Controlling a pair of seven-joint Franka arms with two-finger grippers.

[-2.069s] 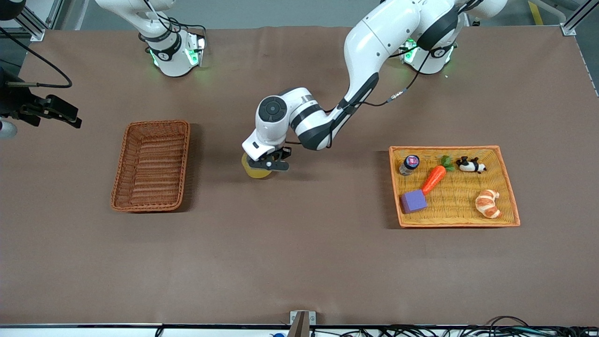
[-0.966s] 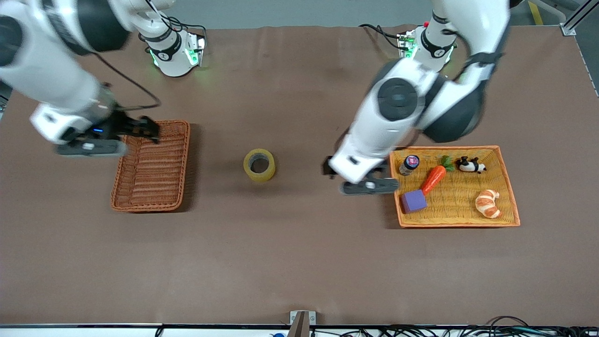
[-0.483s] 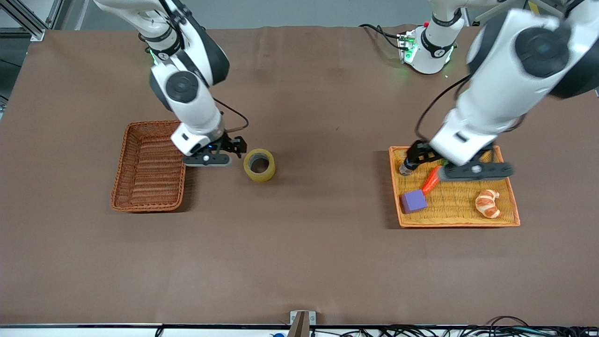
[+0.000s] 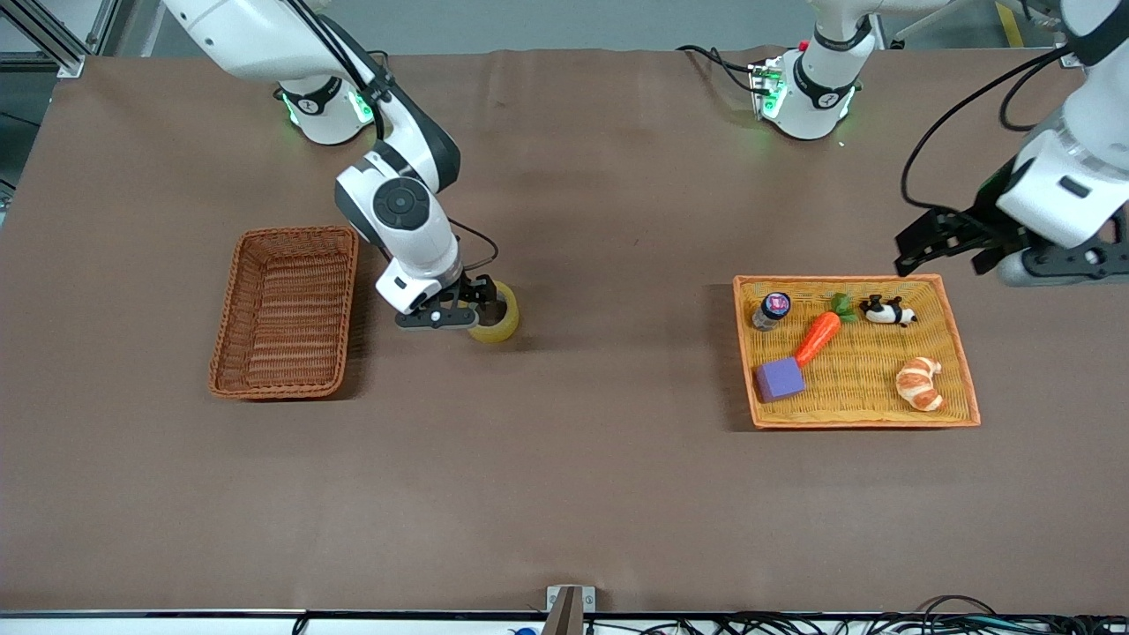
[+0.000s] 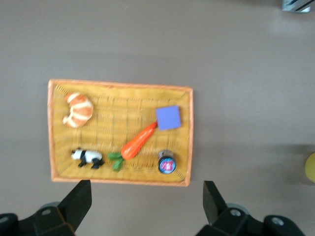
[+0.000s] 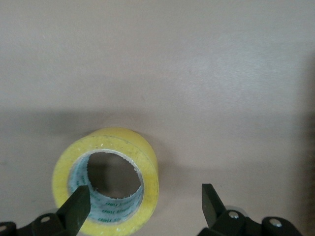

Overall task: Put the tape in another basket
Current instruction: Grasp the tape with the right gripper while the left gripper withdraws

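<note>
I now have the right hand (image 4: 474, 310) down over the tape (image 4: 499, 324), fingers apart, where half a second ago it was beside the basket (image 4: 284, 310), while the left hand (image 4: 948, 242), also spread, has pulled away past the yellow tray (image 4: 958, 353), so the pickup comes next.

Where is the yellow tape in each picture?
Front view: the tape lies on the table between the two baskets, partly under the right gripper.
Left wrist view: only a yellow sliver of it shows at the picture's edge.
Right wrist view: it sits just below the open gripper.
Shared landmark: the brown table.
</note>
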